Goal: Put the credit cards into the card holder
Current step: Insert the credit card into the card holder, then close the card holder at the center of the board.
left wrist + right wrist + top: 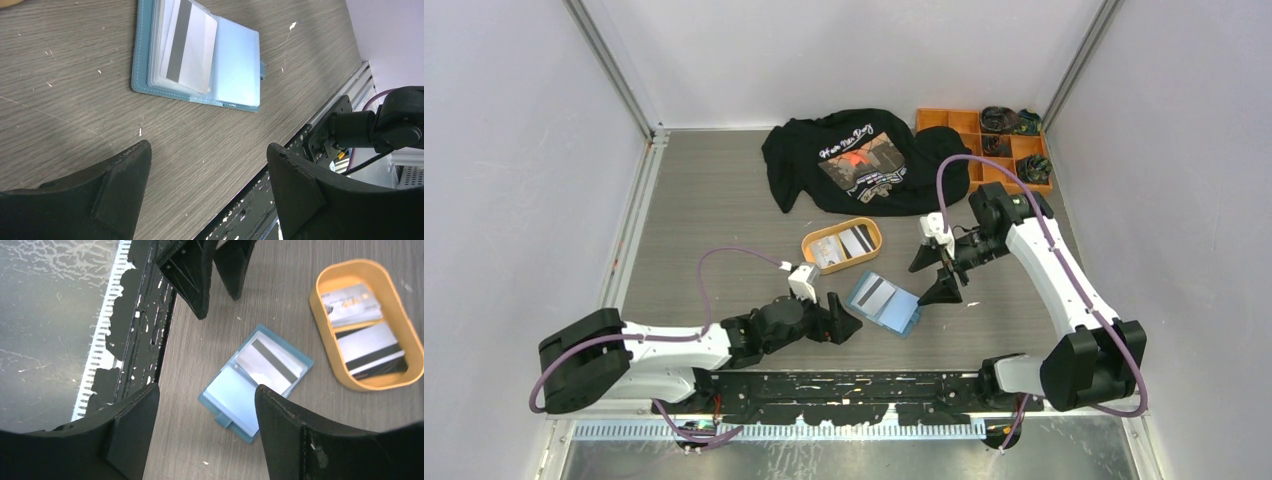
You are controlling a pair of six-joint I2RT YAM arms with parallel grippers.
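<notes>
The white, grey-striped plastic card [192, 47] seemed only partly tucked into the open teal-blue folding card holder [884, 301] on the table [724, 200]; a nudge might slide it out. The left gripper [207, 150] and right gripper [205, 390] were spread and empty. The orange oval tray [314, 295] held at least two further cards [370, 347].

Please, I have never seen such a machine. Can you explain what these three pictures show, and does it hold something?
These are two robot arms on a table. The wide picture looks down from above; the other two come from a camera on each wrist, between its black fingers. An open blue card holder lies between the left gripper and the right gripper, with a striped card in it. More cards lie in an orange tray. Both grippers are open and hold nothing.
</notes>
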